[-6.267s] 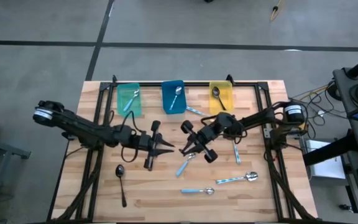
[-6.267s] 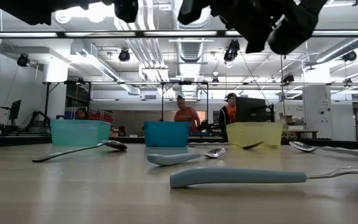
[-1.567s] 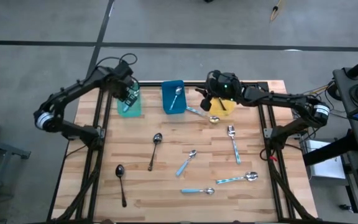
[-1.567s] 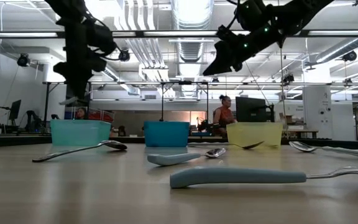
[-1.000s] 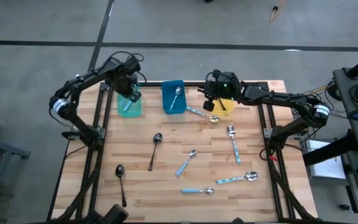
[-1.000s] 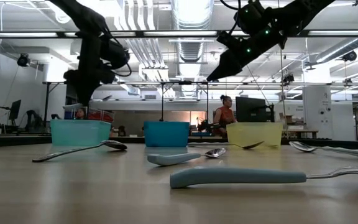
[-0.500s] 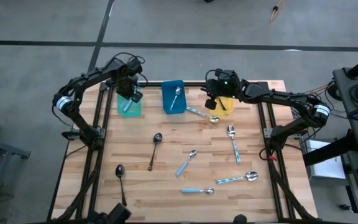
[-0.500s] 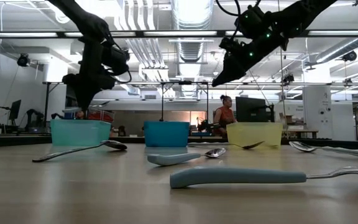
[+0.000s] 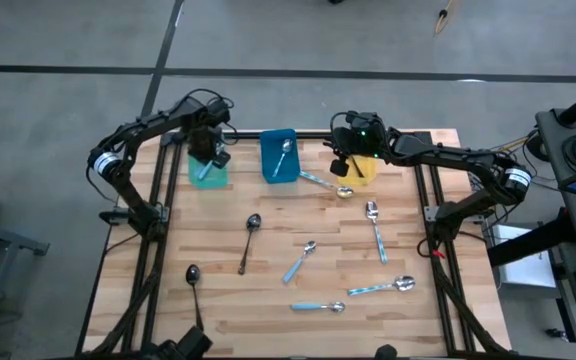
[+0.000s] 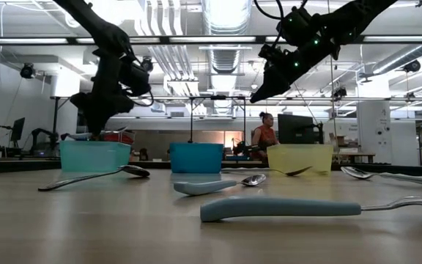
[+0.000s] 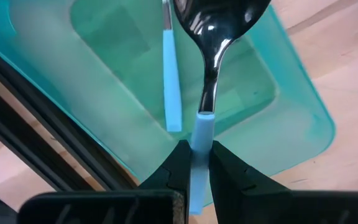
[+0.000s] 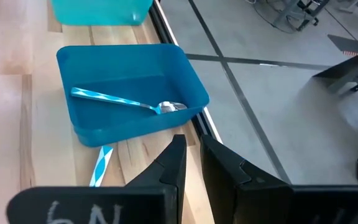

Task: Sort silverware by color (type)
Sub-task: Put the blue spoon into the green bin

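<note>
Sorting stands partly done: left gripper (image 11: 197, 163) pinches a blue-handled spoon (image 11: 211, 59) over the teal bin (image 9: 207, 168), right gripper (image 12: 191, 160) fingers nearly together and empty, six spoons (image 9: 299, 262) and a fork still scattered on the table.

Your left gripper (image 9: 211, 157) hangs over the table's far-left corner, arm arched high, fingers (image 11: 180, 163) pinched tight and pointing down. Your right gripper (image 9: 337, 166) hovers near the far edge, arm stretched in from the right side, fingers (image 12: 174, 163) nearly together, holding nothing.
</note>
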### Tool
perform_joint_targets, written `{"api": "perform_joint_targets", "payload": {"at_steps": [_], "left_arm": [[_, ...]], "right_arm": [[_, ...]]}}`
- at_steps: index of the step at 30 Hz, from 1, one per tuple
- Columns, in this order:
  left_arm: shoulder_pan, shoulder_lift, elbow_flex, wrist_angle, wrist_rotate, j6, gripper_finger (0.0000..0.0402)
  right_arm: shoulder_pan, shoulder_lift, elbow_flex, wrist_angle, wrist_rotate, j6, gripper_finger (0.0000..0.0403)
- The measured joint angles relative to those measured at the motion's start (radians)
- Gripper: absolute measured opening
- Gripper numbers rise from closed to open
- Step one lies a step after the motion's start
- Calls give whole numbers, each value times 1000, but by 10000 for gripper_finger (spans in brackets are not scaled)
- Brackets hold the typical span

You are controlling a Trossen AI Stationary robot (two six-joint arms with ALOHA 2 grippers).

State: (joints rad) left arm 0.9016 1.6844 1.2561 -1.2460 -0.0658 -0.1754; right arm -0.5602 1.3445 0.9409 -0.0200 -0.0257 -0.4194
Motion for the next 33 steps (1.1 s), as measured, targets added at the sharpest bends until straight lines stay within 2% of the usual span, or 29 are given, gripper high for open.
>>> {"api": "perform_joint_targets", "payload": {"at_steps": [7, 22, 33], "left_arm": [[0, 0, -55, 37, -1, -22, 17], [13, 2, -62, 94, -3, -27, 17], [13, 96, -62, 123, -5, -14, 17]], "right_arm": [[0, 0, 0, 0, 0, -2, 38], [-3, 0, -2, -5, 0, -1, 38], [-3, 0, -8, -6, 0, -1, 38]]}}
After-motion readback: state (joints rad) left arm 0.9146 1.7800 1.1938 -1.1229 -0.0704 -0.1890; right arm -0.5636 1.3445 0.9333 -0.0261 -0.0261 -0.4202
